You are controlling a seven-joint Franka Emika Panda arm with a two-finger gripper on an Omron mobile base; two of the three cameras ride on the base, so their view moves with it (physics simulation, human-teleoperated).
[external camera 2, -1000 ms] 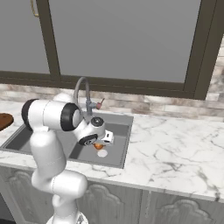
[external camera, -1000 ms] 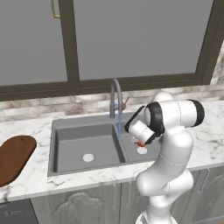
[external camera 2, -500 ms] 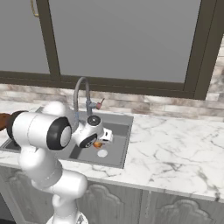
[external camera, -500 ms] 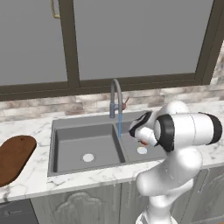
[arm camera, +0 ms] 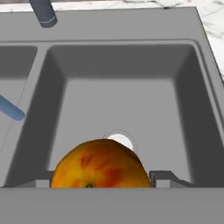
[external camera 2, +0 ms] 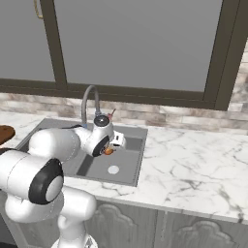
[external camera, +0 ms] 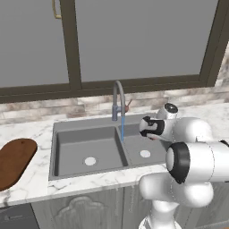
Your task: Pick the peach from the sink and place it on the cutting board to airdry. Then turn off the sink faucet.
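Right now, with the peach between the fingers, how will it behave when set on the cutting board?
The peach looks round and smooth, so it may roll once released on the flat cutting board. Water is running from the sink faucet, so it is probably wet and slippery.

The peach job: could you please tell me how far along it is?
Done: the gripper holds the peach above the sink's right basin. Left: carry it to the cutting board, bare at far left, then shut off the faucet, where blue water is running.
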